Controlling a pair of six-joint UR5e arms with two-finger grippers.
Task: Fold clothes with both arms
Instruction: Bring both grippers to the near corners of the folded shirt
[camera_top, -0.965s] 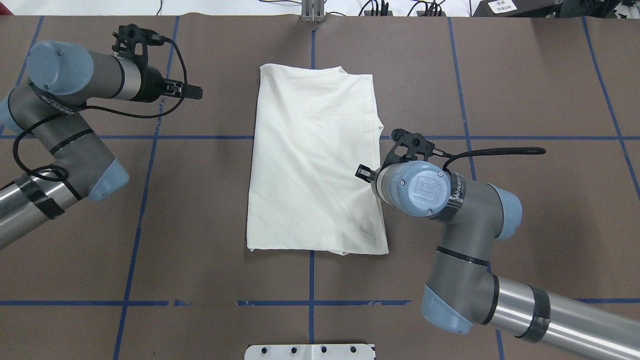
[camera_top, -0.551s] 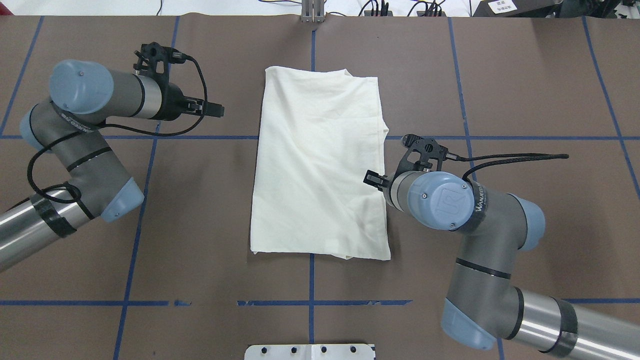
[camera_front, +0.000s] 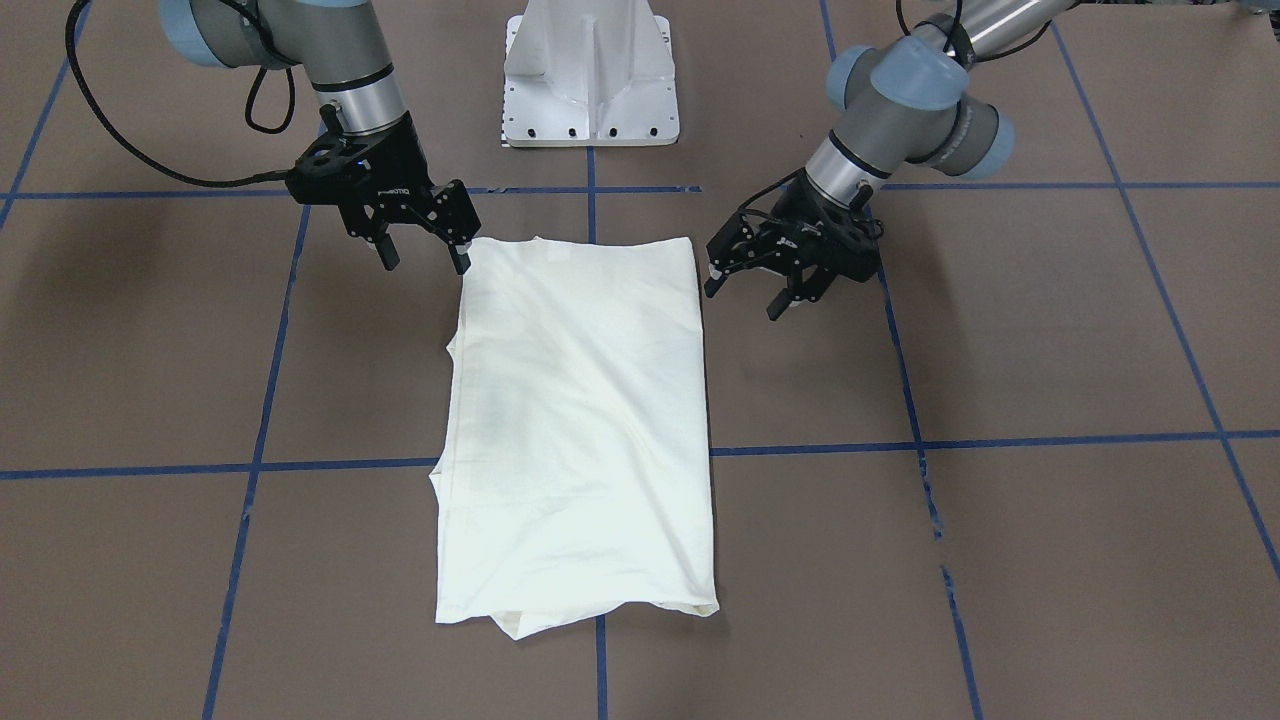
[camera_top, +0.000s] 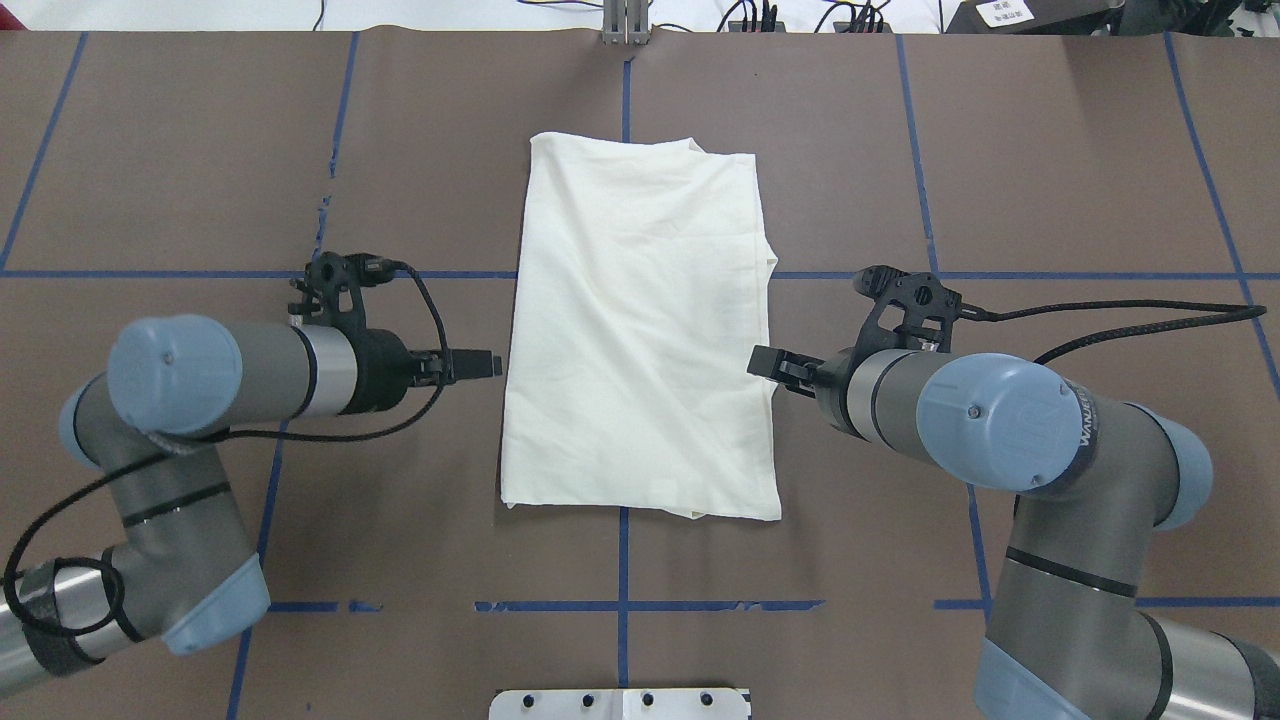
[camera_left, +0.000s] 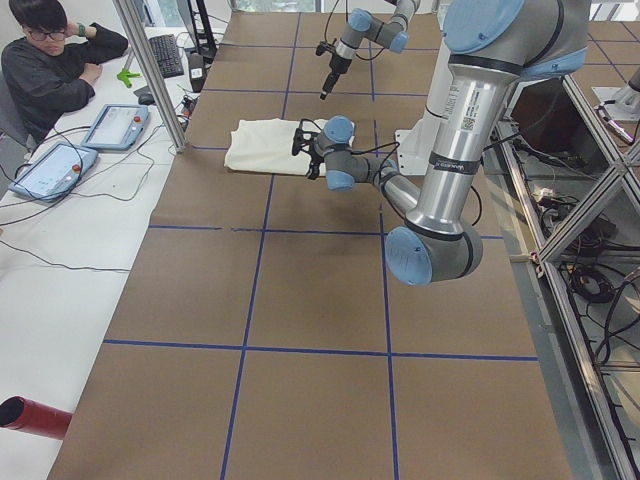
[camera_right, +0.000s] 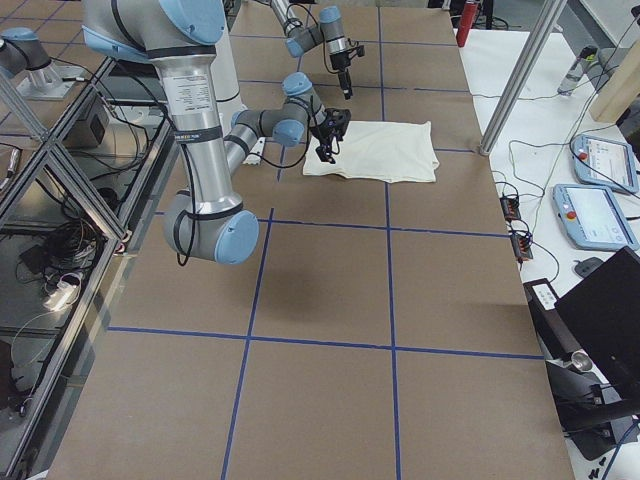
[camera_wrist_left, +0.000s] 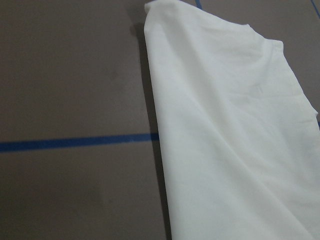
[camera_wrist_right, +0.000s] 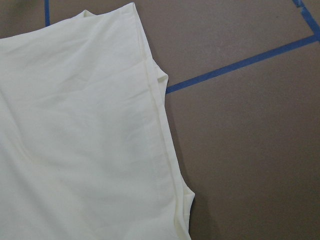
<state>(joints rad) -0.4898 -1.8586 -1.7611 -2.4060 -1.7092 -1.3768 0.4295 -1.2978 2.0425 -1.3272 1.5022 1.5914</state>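
Exterior front-facing: right gripper spread, empty, folded cream shirt corner just beside its inner fingertip. Left gripper spread, empty, shirt edge just beside it.
Overhead exterior: shirt lies flat between both grippers.
Risk: pinch catches top layer only, so fold opens on lift.

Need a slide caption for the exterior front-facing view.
Folded cream shirt flat on the blue-gridded table; right gripper and left gripper, both open, flank its robot-side edge.

L pincer open, R pincer open, both low, facing inward
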